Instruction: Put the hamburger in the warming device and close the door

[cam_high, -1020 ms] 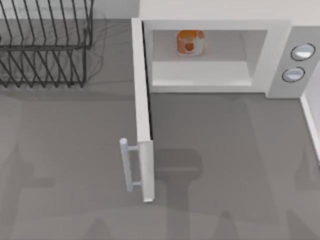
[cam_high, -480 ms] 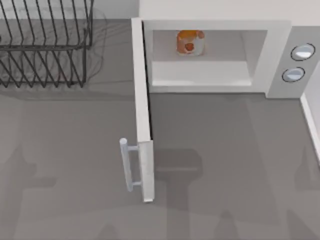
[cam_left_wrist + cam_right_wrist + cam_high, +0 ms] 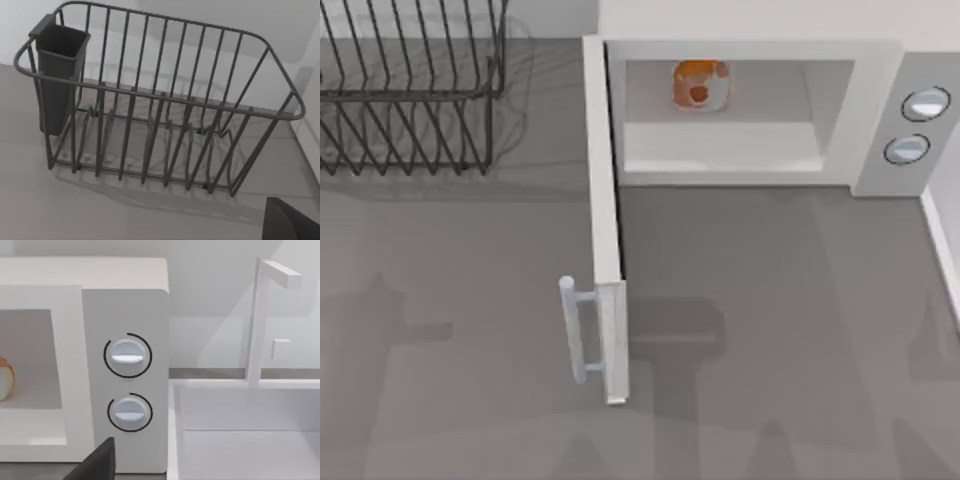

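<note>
Hamburger [image 3: 699, 84] sits inside microwave [image 3: 880, 110] cavity; door [image 3: 605, 220] stands wide open, handle [image 3: 576, 330] outward, ready for a push. Fingers' state: can't tell.

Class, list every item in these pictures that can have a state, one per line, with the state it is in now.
door: wide open, swung out from the cavity.
hamburger: inside the microwave, at the back of the cavity.
dish rack: upright, no dishes in it.
cutlery cup: hung at the rack's corner.
</note>
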`<state>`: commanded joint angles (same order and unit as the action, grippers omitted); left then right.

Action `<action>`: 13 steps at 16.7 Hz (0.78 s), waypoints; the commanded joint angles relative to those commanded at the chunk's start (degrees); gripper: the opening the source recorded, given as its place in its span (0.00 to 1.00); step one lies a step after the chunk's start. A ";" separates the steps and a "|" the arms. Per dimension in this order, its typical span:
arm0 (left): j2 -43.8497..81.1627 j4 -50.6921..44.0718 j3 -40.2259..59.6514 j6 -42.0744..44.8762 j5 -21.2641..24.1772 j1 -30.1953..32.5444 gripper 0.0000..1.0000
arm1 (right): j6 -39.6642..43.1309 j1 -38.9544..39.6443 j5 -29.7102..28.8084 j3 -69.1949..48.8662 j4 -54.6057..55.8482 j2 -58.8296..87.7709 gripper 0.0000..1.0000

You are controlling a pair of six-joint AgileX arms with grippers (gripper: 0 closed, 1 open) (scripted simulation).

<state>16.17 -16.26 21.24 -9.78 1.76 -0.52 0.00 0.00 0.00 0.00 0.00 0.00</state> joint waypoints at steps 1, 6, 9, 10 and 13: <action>4.59 -1.80 2.58 -1.98 -2.48 3.47 0.00 | 0.00 0.00 0.00 0.00 0.00 0.00 1.00; 30.23 -10.04 15.29 -11.35 -14.99 20.25 0.00 | 0.00 0.00 0.00 0.00 0.00 0.00 1.00; 40.29 -13.63 21.02 -15.21 -21.31 30.04 0.00 | 0.00 0.00 0.00 0.00 0.00 0.00 1.00; 42.93 -14.54 22.35 -15.96 -22.92 32.71 0.00 | 0.00 0.00 0.00 0.00 0.00 0.00 1.00; 47.40 -16.56 24.58 -17.06 -26.01 37.30 0.00 | 0.00 0.00 0.00 0.00 0.00 0.00 1.00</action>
<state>63.57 -32.82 45.81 -26.84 -24.25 36.77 0.00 0.00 0.00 0.00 0.00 0.00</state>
